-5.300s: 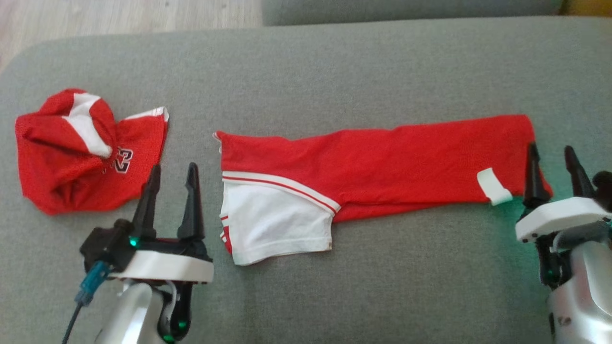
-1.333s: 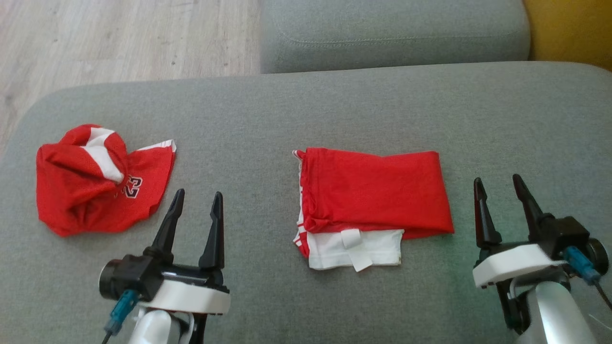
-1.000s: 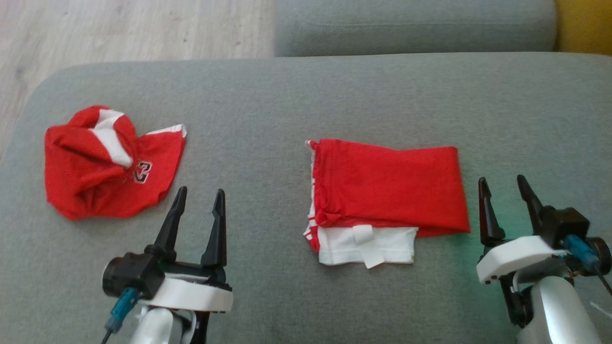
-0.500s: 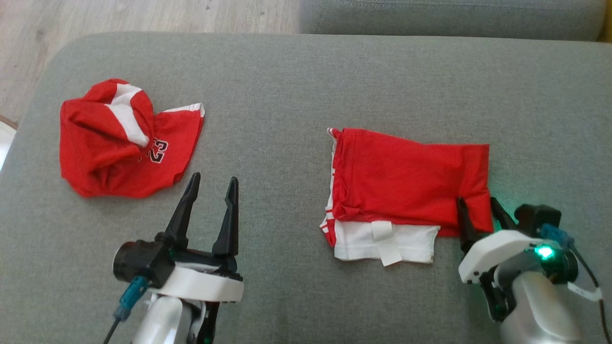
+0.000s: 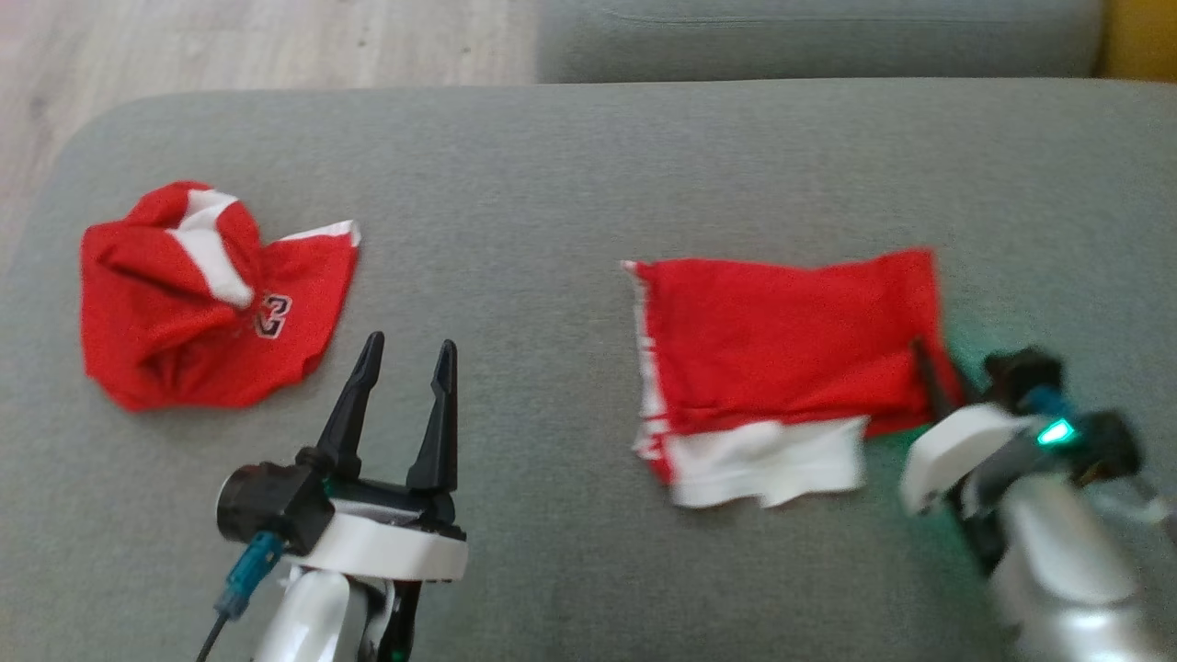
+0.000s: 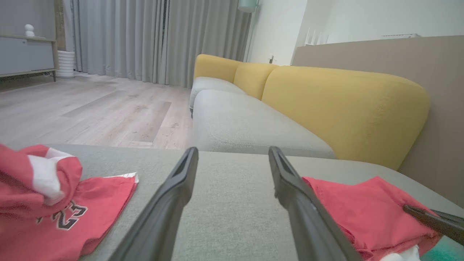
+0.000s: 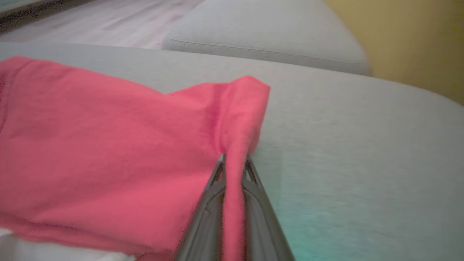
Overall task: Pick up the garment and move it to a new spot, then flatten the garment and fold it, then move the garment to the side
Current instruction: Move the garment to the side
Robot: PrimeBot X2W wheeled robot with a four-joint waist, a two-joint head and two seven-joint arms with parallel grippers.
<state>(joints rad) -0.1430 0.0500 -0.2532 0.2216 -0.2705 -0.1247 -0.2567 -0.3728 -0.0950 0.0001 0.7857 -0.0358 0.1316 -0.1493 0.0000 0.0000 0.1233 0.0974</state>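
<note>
Red cloth, folded, w/ a white band along its near edge: the garment [image 5: 782,340] lies on the grey seat [image 5: 552,175], right of centre in head view and blurred there. R wrist view gives what head view can't: the right gripper [image 7: 234,158] is clenched on the garment's right-hand edge, w/ a ridge of red fabric pinched between its two fingers. Head view puts that gripper at the garment's near right corner, green light on its wrist. L wrist view adds the room: yellow backrest [image 6: 344,105], wood floor [image 6: 90,105], grey curtains [image 6: 145,36]. In head view the left gripper [image 5: 410,342] hovers over bare seat btw. the garment and a crumpled red jersey [image 5: 211,303], fingers spread wide, holding nothing. Jersey print reads "23" in L wrist view; head view blurs it.
</note>
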